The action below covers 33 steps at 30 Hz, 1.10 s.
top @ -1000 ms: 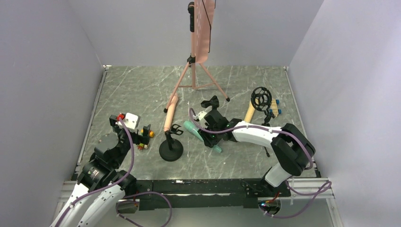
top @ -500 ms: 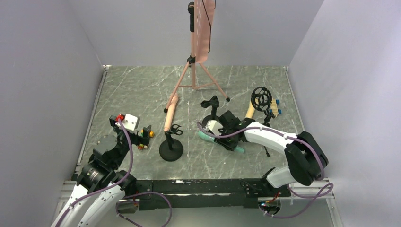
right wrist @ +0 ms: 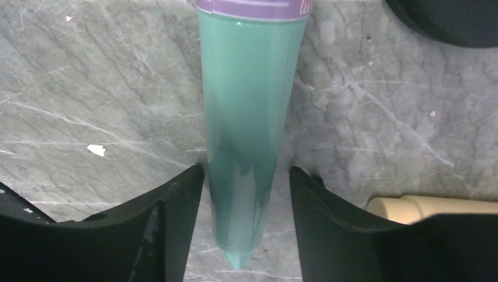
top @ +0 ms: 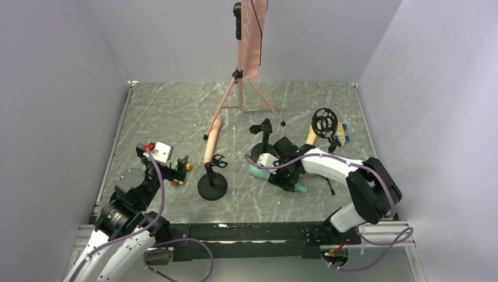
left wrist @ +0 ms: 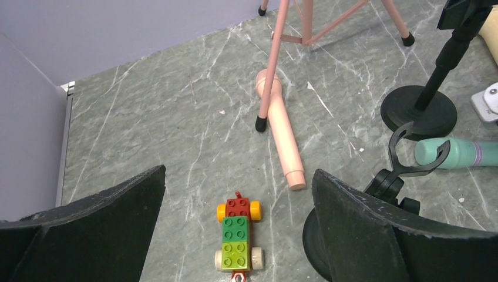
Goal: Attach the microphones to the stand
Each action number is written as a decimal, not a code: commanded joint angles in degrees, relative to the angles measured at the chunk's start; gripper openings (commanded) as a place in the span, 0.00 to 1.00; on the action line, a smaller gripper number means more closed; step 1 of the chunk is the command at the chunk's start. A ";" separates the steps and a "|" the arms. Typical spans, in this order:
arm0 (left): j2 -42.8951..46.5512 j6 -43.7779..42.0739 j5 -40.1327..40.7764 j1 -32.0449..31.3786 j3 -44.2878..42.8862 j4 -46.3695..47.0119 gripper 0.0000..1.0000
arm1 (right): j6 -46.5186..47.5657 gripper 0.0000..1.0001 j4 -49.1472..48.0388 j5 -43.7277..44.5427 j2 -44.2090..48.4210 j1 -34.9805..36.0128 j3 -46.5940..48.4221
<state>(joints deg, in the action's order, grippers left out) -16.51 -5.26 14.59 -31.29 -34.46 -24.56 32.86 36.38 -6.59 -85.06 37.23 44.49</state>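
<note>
On the grey marbled table (top: 176,111), the black round-based clip stand (top: 212,181) stands at nine o'clock from the right gripper (right wrist: 246,173). The teal-green baton microphone (right wrist: 246,117) lies flat directly beneath that gripper, long axis roughly ten-to-four. The parted fingers (right wrist: 170,223) straddle its tapered end, seemingly just clear of it. The left gripper (left wrist: 238,197), spread wide, hangs farther off.

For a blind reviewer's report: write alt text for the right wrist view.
A teal-green microphone lies on the grey marbled table between the parted fingers of the right gripper. A cream cylinder end shows at lower right.
</note>
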 commanded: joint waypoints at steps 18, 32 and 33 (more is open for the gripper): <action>3.33 -0.37 -0.10 0.33 0.03 1.87 0.99 | -4.09 0.78 0.39 -7.52 -14.03 3.50 16.20; 3.06 -0.35 -0.31 0.38 -0.08 1.70 0.99 | -6.48 0.37 -0.99 -6.44 -17.69 4.93 17.61; 3.05 -0.31 -0.33 0.39 -0.08 1.68 0.99 | -6.37 0.32 -0.94 -6.68 -17.42 4.95 17.46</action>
<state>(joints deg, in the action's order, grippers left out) -13.65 -5.30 14.41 -31.14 -34.46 -24.47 27.35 36.40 -11.40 -100.84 41.71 61.39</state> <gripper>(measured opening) 0.993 0.422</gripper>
